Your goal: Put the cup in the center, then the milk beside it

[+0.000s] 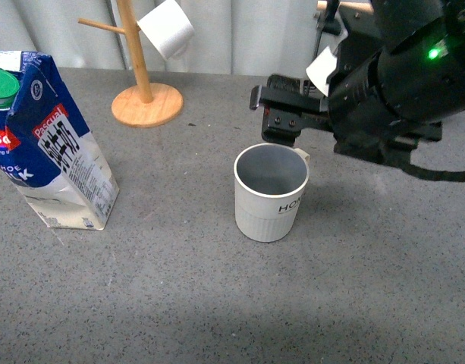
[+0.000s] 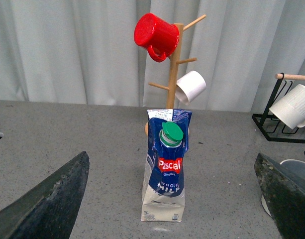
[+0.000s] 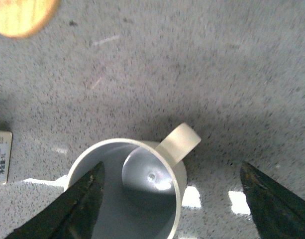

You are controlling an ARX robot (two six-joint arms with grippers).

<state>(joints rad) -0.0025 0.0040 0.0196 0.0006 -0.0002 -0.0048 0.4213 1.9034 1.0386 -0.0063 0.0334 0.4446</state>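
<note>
The cup [image 1: 271, 194], off-white with "HOME" lettering and a grey-blue inside, stands upright in the middle of the grey table. My right gripper [image 1: 281, 114] hovers open just behind and above it; in the right wrist view the cup [image 3: 137, 189] lies below the open fingers, one finger [image 3: 85, 206] over its rim, the handle [image 3: 178, 142] between them. The milk [image 1: 50, 144], a blue and white Pascual carton with a green cap, stands at the left. My left gripper [image 2: 174, 199] is open, facing the milk [image 2: 164, 169] from a distance.
A wooden mug tree [image 1: 145, 95] stands at the back left with a white mug [image 1: 166, 28] on it; the left wrist view also shows a red mug [image 2: 154, 35] on top. A black rack [image 2: 284, 112] holding a white mug stands at the back right.
</note>
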